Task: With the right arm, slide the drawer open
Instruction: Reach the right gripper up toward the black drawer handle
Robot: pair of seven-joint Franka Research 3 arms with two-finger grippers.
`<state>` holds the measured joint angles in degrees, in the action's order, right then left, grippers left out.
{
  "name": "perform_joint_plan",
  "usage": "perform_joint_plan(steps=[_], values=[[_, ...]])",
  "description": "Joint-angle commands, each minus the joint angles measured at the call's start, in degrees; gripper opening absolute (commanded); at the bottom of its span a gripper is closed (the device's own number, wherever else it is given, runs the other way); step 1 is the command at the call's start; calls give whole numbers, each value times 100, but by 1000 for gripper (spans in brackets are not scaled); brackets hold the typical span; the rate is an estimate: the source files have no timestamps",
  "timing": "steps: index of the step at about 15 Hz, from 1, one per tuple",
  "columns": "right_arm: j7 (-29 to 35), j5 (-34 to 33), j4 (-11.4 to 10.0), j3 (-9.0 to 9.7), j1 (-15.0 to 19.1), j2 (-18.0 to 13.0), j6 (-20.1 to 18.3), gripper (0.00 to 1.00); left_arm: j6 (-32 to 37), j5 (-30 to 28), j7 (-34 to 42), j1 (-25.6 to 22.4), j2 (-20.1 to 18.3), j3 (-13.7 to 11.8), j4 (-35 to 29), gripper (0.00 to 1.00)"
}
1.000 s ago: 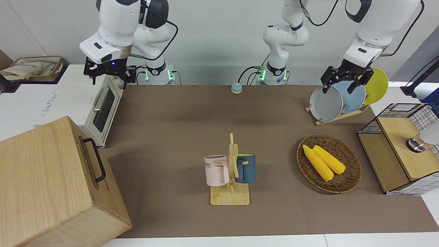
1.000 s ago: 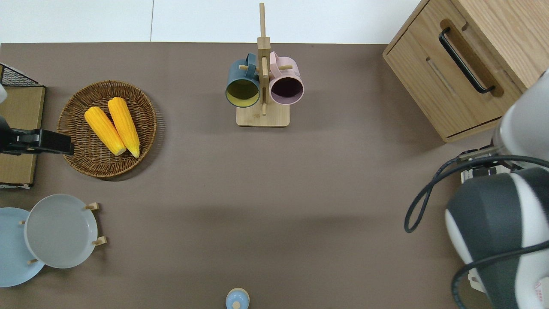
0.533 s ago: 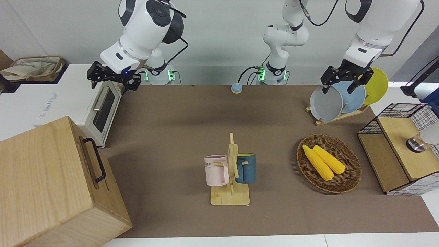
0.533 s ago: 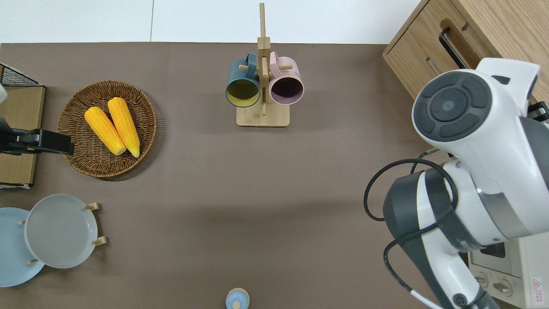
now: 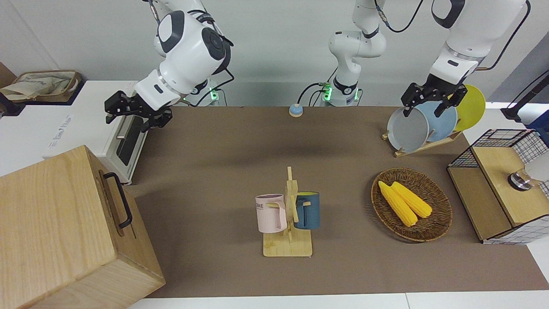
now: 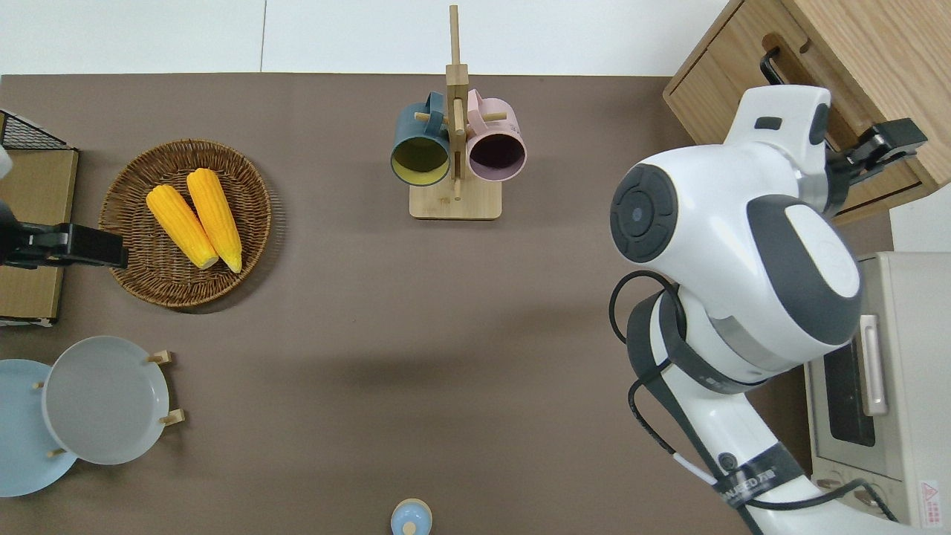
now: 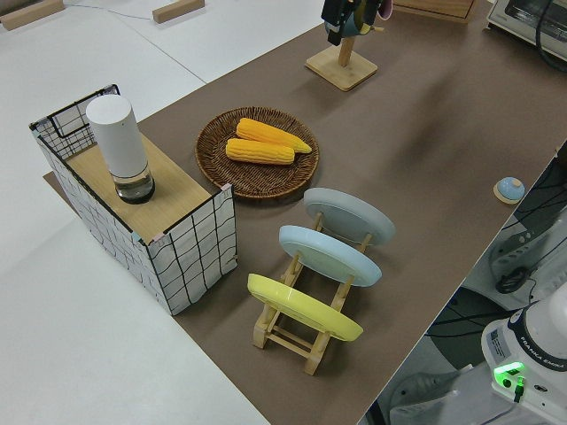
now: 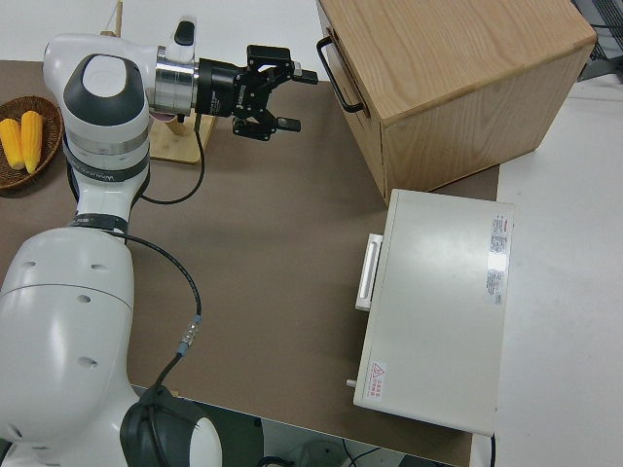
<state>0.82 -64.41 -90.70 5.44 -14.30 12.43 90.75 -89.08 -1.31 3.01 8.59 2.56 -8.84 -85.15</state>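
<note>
Two arms, glossy white rounded shells with dark grey joint caps and bands. Right arm (image 6: 743, 245): black looped cables, lettered black strap near its base, silver wrist ring, black two-finger gripper (image 8: 282, 97). Left arm (image 5: 459, 47): black gripper (image 5: 431, 103). Bases show green lights.

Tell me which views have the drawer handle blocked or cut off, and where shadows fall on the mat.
Overhead view: the right arm hides most of the drawer handle. Right side view: the handle shows whole, with the right gripper open and short of it. Front view: a soft, broad shadow lies on the brown mat nearer to the robots than the mug rack.
</note>
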Motion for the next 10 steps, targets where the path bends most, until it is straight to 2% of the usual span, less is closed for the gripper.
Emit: perform_joint_plan(steps=[1, 7, 10], values=[[540, -773, -237, 1, -64, 154, 319, 987, -4, 87, 33, 99, 69, -92, 112, 995], [1394, -1722, -238, 1, -64, 708, 469, 987, -4, 78, 33, 99, 69, -92, 112, 995], [1683, -1882, -238, 1, -56, 858, 627, 987, -4, 78, 33, 99, 69, -92, 112, 995]])
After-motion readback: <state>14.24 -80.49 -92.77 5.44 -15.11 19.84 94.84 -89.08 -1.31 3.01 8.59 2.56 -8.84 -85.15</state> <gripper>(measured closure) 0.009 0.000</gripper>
